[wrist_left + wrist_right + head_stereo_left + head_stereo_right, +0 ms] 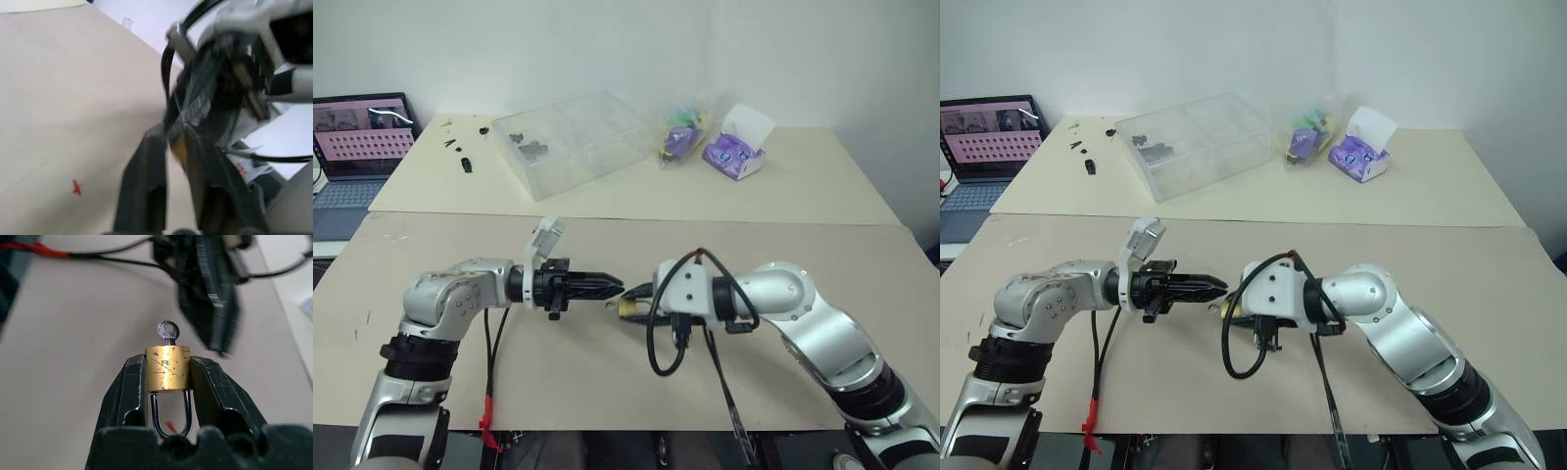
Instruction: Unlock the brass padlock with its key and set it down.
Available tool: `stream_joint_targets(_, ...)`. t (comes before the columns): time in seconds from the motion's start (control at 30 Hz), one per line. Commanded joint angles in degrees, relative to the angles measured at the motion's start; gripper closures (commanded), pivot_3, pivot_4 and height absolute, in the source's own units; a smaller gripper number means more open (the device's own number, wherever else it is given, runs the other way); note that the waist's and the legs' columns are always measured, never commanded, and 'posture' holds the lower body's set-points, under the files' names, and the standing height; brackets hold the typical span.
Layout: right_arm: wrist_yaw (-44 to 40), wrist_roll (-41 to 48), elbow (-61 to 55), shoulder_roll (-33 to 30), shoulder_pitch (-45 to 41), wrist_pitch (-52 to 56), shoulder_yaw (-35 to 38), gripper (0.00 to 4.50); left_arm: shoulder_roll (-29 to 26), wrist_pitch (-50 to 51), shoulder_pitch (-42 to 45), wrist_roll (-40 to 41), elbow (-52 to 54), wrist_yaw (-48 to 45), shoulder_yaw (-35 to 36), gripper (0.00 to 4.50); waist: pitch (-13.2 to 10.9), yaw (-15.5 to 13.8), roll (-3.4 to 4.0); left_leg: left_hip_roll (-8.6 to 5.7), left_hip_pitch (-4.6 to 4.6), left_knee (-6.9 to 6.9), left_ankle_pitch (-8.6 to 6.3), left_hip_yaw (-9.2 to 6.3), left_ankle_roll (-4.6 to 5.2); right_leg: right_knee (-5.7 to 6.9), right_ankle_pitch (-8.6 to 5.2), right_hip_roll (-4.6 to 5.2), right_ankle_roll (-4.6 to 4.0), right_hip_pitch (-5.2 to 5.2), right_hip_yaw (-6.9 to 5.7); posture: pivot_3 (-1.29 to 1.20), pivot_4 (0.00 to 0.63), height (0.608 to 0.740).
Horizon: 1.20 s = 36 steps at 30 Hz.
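Right gripper clamped on the brass padlock, one finger on each side of the body, shackle pointing back toward the wrist and the keyway end facing out past the fingertips. That grip looks chosen to leave the keyway end free for the other arm. The key sits in that end, its ringed head standing clear just beyond the right fingertips. Shackle legs appear seated in the body, so the lock reads as not yet sprung, though I cannot be sure. Left gripper meets the right one tip to tip, held above the table; its fingers stand a little apart, and none shows touching the key head. Judged step: regrip the key head and turn it.
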<state>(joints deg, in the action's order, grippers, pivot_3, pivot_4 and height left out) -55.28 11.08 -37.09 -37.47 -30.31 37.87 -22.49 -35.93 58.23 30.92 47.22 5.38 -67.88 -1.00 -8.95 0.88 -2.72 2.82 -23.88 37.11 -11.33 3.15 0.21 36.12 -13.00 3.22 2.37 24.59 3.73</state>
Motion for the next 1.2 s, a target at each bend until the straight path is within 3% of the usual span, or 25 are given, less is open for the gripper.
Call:
stream_joint_targets(0.03,0.02,0.63,-1.89,-0.32,-0.34,-1.27,0.89,3.59,-2.05,7.92,2.66,3.76,-1.97,-0.12,0.87,2.06,0.0,0.08,0.0,0.0,0.0,0.0,0.0,0.01,0.0,0.0,0.01,0.0,-0.01,0.0,0.01,0.0,0.15,0.74)
stream_joint_targets(0.1,0.11,0.69,-1.77,-0.35,-0.4,-1.37,0.8,3.59,-2.76,11.91,3.97,5.14,-4.32,-0.05,1.24,1.36,0.0,0.06,0.0,0.0,0.01,0.0,0.0,-0.01,0.0,0.03,0.0,-0.02,0.0,0.01,0.0,0.0,0.15,0.74)
stream_joint_targets(0.33,0.34,0.45,-1.36,-0.29,-0.68,-1.65,0.54,3.59,-2.52,22.87,5.83,8.44,-10.74,2.71,3.08,1.36,0.0,0.08,0.0,0.01,0.01,0.01,0.0,-0.02,0.0,0.04,-0.01,-0.03,0.0,0.02,0.0,0.0,0.15,0.74)
stream_joint_targets(0.6,0.83,0.32,-1.72,-0.2,-0.72,-1.22,0.41,3.59,5.55,33.54,3.62,12.32,-9.49,12.64,8.89,1.36,0.0,-0.04,-0.01,-0.02,-0.01,0.01,0.0,-0.04,0.0,0.05,0.12,-0.01,-0.23,0.01,0.0,0.0,0.15,0.74)
stream_joint_targets(1.2,1.71,0.26,-1.76,-0.15,-0.79,-0.86,0.51,3.59,7.2,34.27,0.62,22.46,-7.49,22.9,10.07,1.36,0.0,0.0,-0.01,-0.02,0.02,0.01,0.0,-0.05,0.0,0.07,0.2,0.01,-0.35,0.01,0.0,0.0,0.15,0.74)
